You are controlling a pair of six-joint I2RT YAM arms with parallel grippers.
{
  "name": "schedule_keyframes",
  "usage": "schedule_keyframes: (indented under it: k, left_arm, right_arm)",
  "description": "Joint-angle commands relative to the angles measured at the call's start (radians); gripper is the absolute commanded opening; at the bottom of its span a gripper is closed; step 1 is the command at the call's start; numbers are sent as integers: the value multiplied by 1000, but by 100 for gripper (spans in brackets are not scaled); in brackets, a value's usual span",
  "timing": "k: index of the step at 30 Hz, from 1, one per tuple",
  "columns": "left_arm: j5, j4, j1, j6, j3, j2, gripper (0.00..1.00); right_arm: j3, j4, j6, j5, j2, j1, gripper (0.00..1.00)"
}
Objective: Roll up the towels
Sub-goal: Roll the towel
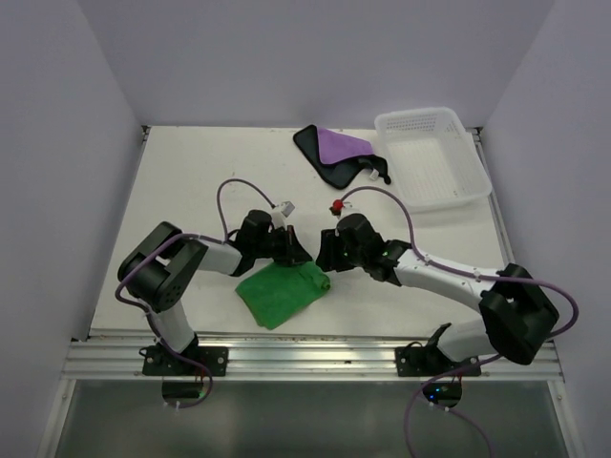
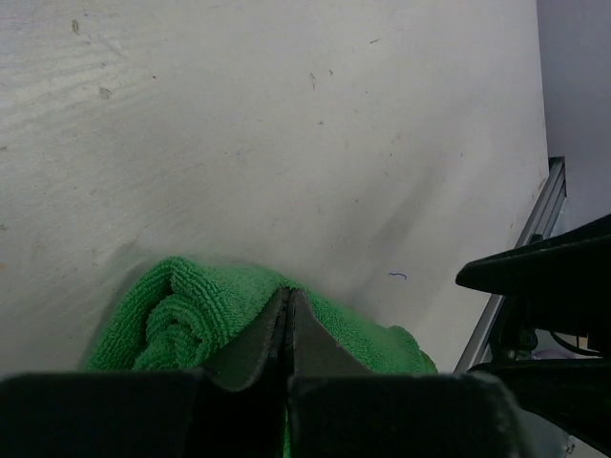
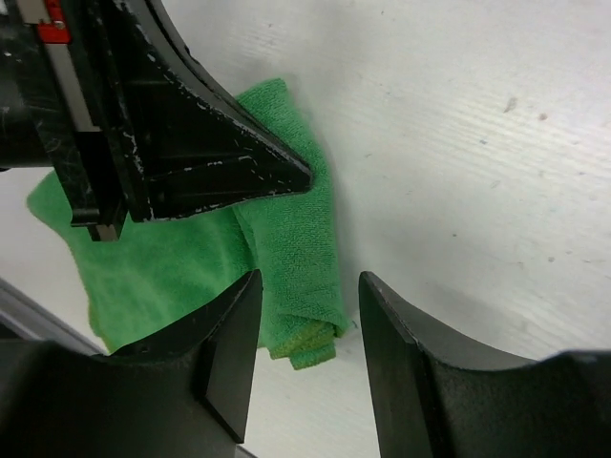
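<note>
Plainly soft, limp and light, the green towel, part-rolled on the bench well short of the basket, wants pinching at its rolled edge, where the left tool sits clenched and the right tool gapes released.

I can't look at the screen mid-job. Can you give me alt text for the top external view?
Both arms reach inward over a bunched green towel near the front edge of the table, the shut left gripper and open right gripper almost meeting at its far side. A purple towel lies at the back, next to a white basket.
</note>
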Motion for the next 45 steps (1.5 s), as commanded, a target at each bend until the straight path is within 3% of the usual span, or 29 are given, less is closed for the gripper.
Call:
schedule_keyframes:
  k: [1,15,19,22,23,25,27,29,36,45]
  left_arm:
    - [-82,-152,2,48,-54,15,0]
    - [-48,-138,2,18,-41,-8,0]
    - [-57,-172,4,24,-2,-20,0]
    - [-69,-213,10,38,41,-31,0]
    - [-69,-219,13,37,50,-32,0]
    - [-59,-233,25,25,87,-32,0]
    - [-51,-253,34,21,133,-40,1]
    - [-60,-293,42,28,188,-48,2]
    - [-78,-397,53,38,300,-130,4]
    - [-83,-413,53,35,269,-202,4]
  right_arm:
    - [-38,149,100,-231,65,-36,49]
    - [-144,249,82,-236,199,-45,47]
    - [-179,265,45,-265,193,-44,36]
    - [-190,262,7,-271,180,-44,21]
    - [-188,252,-1,-265,179,-38,12]
    - [-188,247,-28,-257,168,-25,6]
    - [-191,252,-47,-219,159,-4,0]
    - [-184,238,-71,-172,145,27,0]
    - [-109,132,-151,193,124,159,0]
    - [23,-3,-200,431,171,217,0]
